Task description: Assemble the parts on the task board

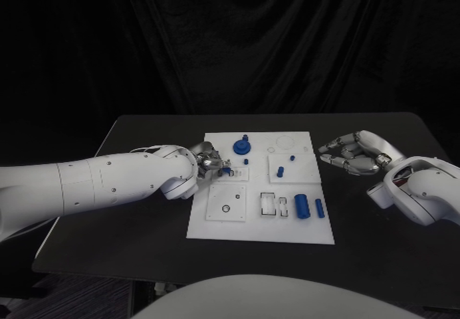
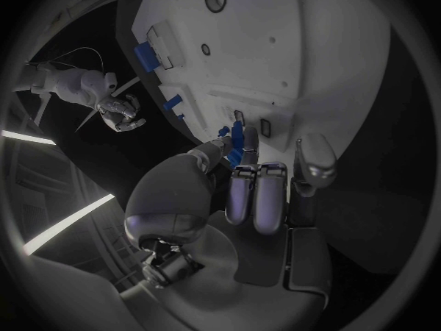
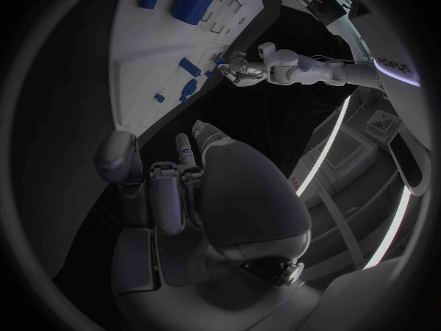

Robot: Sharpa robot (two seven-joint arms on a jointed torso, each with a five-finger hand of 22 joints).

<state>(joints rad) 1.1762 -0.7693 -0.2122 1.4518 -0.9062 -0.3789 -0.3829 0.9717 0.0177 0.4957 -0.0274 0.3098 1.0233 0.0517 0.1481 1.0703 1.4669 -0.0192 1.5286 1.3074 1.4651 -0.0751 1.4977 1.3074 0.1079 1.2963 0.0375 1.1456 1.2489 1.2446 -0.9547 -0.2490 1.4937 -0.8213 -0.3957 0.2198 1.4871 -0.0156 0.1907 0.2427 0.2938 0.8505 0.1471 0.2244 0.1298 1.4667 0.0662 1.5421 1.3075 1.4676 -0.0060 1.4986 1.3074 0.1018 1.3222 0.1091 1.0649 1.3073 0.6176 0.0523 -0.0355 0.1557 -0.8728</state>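
There is one black table (image 1: 143,133) with one white task board (image 1: 297,229) on it. I count eight blue parts. These are one round knob (image 1: 242,145) and one small piece near the board's far edge, three short pegs, namely the first peg (image 1: 246,161), second peg (image 1: 291,158) and third peg (image 1: 280,171), across its middle, a thick cylinder (image 1: 301,206) and a thin cylinder (image 1: 319,209) toward its near right corner, and one tiny piece (image 1: 226,171) by its left edge. There are two silver hands: the left hand (image 1: 206,159), pinching that tiny piece, and the right hand (image 1: 349,151).
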